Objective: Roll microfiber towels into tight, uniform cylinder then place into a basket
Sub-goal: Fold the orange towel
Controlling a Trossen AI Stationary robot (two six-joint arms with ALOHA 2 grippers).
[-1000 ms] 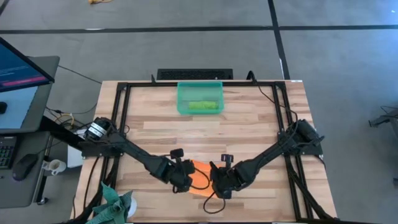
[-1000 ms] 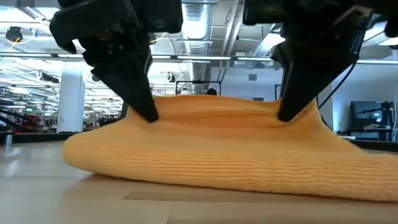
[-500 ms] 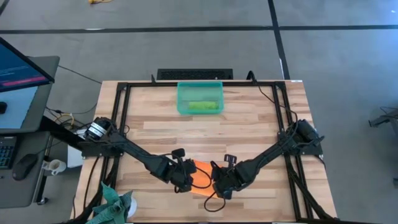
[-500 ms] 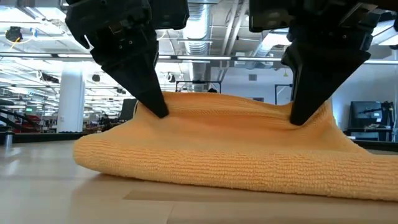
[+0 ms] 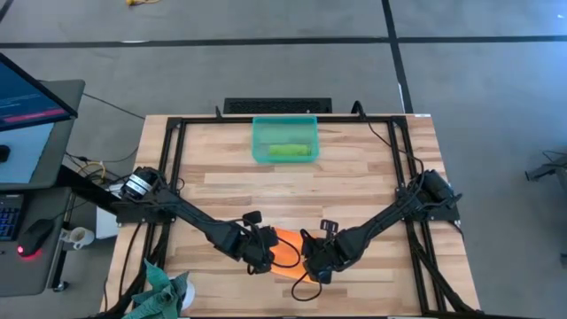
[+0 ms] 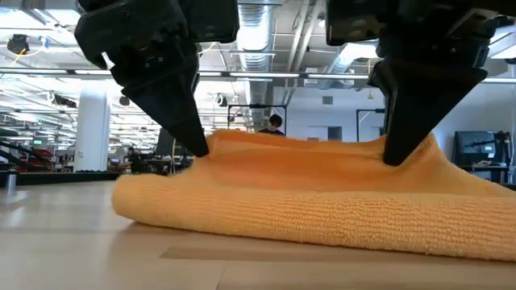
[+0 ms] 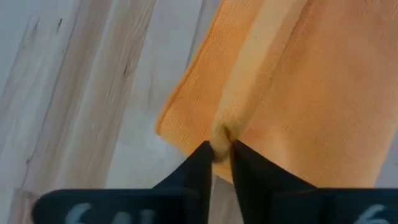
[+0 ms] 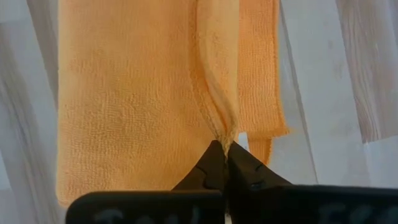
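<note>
One lime green towel [image 5: 287, 151], rolled, lies inside the basket [image 5: 284, 124], well beyond both grippers on the wooden table [image 5: 354, 177]. Left gripper [image 5: 263, 257] and right gripper [image 5: 312, 262] each pinch a raised fold of the orange towel [image 5: 284, 247] between them. Monitor [image 5: 27, 93] beside the left arm; a person [image 6: 276, 124] stands far behind.

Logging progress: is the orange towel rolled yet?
Not yet: the orange towel lies folded flat, both grippers pinching a raised edge.

Folded orange towel [image 5: 285, 251]; green roll [image 5: 288, 151] in basket [image 5: 260, 133]
</note>
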